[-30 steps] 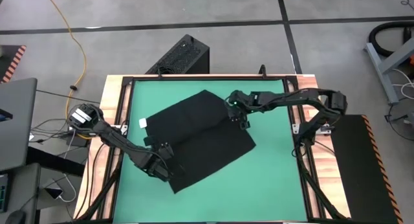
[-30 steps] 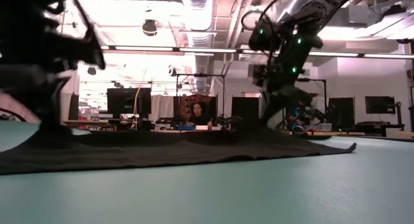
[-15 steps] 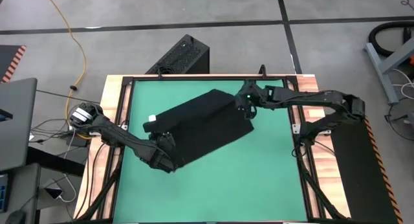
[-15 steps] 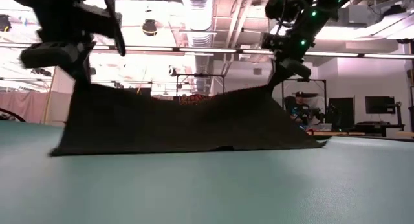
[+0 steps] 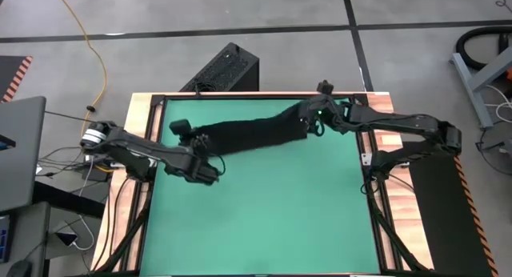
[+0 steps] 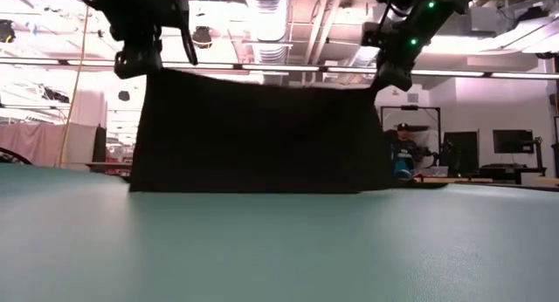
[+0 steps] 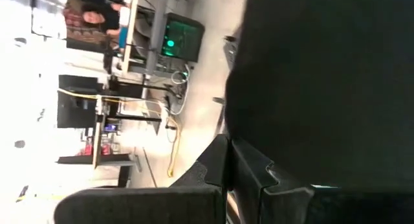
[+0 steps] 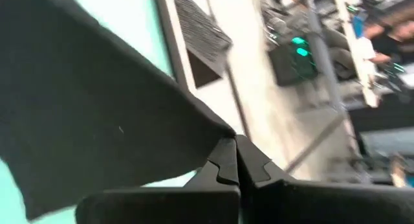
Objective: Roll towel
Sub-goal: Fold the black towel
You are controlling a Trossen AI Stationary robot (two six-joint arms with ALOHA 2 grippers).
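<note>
The black towel hangs as a broad sheet between my two grippers over the far half of the green table. My left gripper is shut on the towel's upper left corner and shows high at the left of the low view. My right gripper is shut on the upper right corner. The towel's top edge sags a little between them. Its lower edge reaches down to the table top. My left gripper pinches the towel's upper left corner between its two shut fingers, which slant slightly downward. The cloth hangs below the fingers as a sheet down to the table. My right gripper pinches the towel's upper right corner between its two shut fingers, also slanting slightly downward. The top edge runs from it toward the other gripper with a little slack, and the cloth hangs below.
A black vented box stands on the floor just beyond the table's far edge. A laptop and cables lie left of the table. The green surface toward the near edge is bare. A person sits in the room behind.
Both grippers have risen and gone toward the table's far edge, tipping from pointing steeply down to nearly level. The towel, which lay spread flat, has been drawn up by its two held corners into a hanging sheet, with only its lower edge at the table.
</note>
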